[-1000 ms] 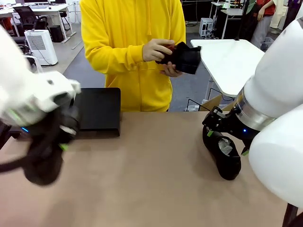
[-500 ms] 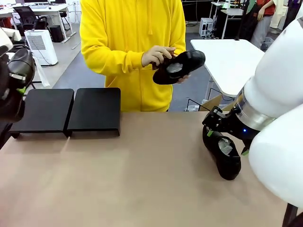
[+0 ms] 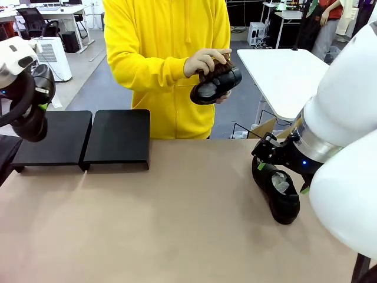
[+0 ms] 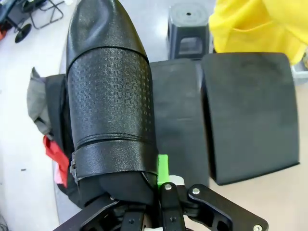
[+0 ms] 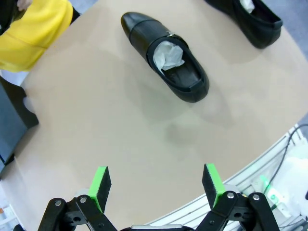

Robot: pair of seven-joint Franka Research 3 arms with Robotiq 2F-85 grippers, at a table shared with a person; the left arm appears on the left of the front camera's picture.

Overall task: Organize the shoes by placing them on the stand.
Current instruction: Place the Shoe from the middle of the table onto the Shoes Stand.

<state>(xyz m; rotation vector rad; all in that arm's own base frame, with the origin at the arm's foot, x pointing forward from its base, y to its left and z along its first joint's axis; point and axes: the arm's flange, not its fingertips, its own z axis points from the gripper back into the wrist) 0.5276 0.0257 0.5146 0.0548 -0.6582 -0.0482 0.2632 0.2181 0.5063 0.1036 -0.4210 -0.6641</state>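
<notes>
Glinting black shoe (image 5: pixel 165 57), white-stuffed, perhaps buckled.

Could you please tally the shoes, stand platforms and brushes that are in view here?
black dress shoes: 4 (one in the left tool, one in the person's hands, two on the table)
stand platforms: 2
brush: 1
total: 7

The stand (image 3: pixel 88 138) sat far left on the counter (image 3: pixel 177 224), the left shoe (image 3: pixel 30 109) above its left end, the right shoe (image 3: pixel 284 200) far right.
</notes>
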